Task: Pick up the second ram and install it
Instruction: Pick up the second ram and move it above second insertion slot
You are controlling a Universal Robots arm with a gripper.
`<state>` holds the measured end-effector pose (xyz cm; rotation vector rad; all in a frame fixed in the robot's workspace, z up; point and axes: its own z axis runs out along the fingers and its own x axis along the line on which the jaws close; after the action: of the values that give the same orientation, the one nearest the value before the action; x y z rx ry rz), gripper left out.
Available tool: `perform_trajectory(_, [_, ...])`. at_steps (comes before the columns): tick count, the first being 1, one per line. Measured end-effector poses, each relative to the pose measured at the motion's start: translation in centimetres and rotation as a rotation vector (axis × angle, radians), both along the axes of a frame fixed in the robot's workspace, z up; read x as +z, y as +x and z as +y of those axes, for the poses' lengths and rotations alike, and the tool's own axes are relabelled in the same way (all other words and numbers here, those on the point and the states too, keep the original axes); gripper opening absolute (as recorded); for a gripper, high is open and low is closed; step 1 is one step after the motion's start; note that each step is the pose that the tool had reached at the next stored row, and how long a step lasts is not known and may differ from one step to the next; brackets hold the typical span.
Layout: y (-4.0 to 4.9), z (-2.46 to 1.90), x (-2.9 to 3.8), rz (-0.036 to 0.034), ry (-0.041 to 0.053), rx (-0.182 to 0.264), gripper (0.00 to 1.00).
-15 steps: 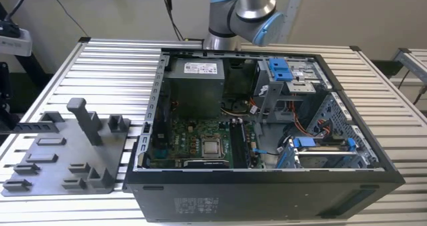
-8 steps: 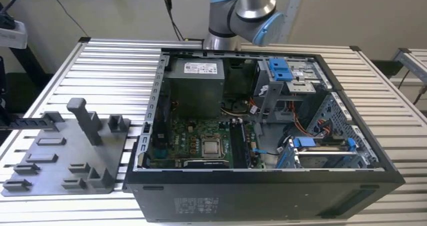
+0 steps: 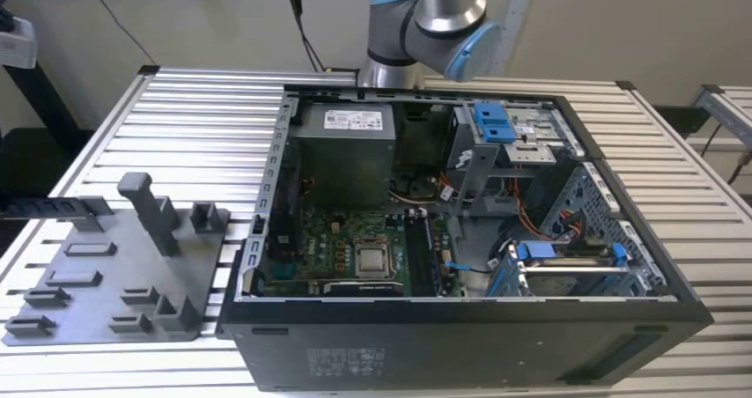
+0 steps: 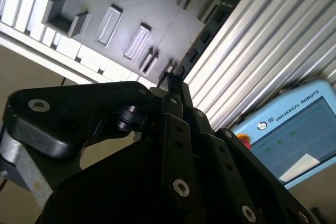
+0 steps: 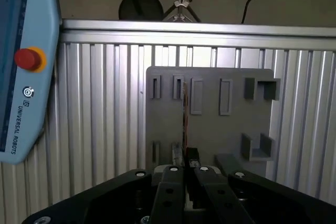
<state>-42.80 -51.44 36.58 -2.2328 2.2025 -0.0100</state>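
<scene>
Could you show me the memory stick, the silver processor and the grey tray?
memory stick [image 4: 206, 34]: second wrist view, its dark flat side.
silver processor [image 3: 373, 259]: exterior view, middle of its top.
grey tray [image 3: 112, 275]: exterior view, a bare flat patch.

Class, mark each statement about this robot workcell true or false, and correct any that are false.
1. The computer case lies open on the slatted table. True.
2. The claw is empty. False: in the first wrist view it is shut on the second ram, a thin strip seen edge-on.
3. The grey tray sits inside the case. False: it lies on the table, to the exterior view's left of the case.
4. A silver processor sits on the motherboard inside the case. True.
5. The round button on the blue pendant is green. False: it is red.
</scene>
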Motion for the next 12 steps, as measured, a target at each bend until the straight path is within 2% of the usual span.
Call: perform_trajectory(12, [-0.01,0.00,2.22,0.0000,0.0000,0.000,0.14])
